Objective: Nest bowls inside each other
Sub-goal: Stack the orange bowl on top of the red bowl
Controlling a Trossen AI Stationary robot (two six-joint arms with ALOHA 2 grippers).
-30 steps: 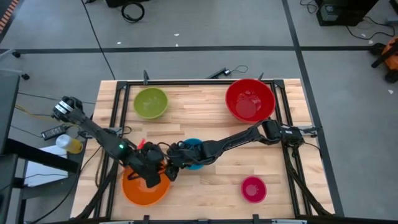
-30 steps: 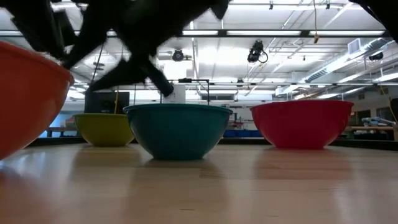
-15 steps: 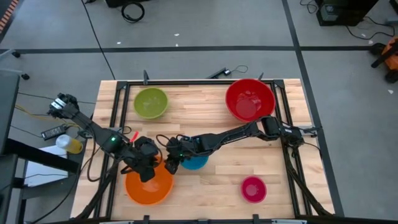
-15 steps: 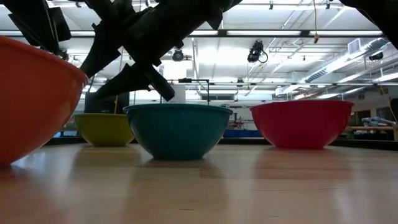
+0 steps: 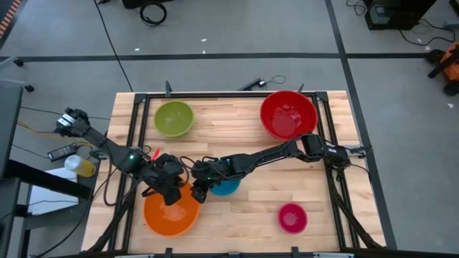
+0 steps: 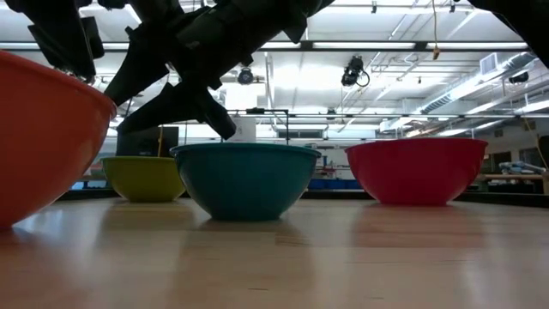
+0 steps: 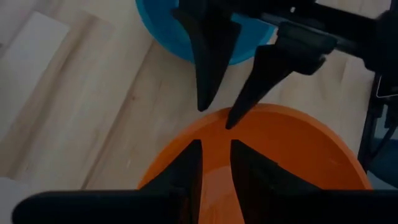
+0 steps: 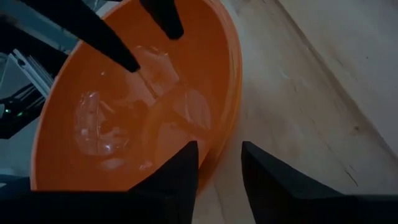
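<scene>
The orange bowl [image 5: 171, 211] stands at the near left, filling the low view's left edge [image 6: 43, 129]. My left gripper [image 5: 170, 192] is part open over its inside. My right gripper [image 5: 199, 193] reaches over the blue bowl [image 5: 228, 186] and stands open, one finger on each side of the orange bowl's far-right rim [image 8: 222, 146]. The blue bowl rests on its base. The lime green bowl [image 5: 174, 118], the red bowl [image 5: 288, 115] and the pink bowl [image 5: 292, 217] stand apart on the table. My left gripper is above the orange bowl near its far rim [image 7: 186, 132], coming slanting down from the table's left. Both fingers are over the bowl's inside. Whether the bowl's base is on the table does not show. My right gripper stands astride the orange bowl's rim, slanting down from the table's right, one finger [image 8: 186, 165] over the inside and one [image 8: 261, 165] outside. I cannot tell whether either finger touches the rim.
A black frame [image 5: 143, 97] runs along the table's edges. Bare wood lies between the blue and pink bowls and toward the near right. Cables and a yellow object [image 5: 82, 166] sit off the table's left edge.
My left gripper has risen a little and drawn toward the table's left and far side, and the orange bowl has shifted slightly, looming larger in the low view. My right gripper has turned and shifted slightly toward the orange bowl's rim.
</scene>
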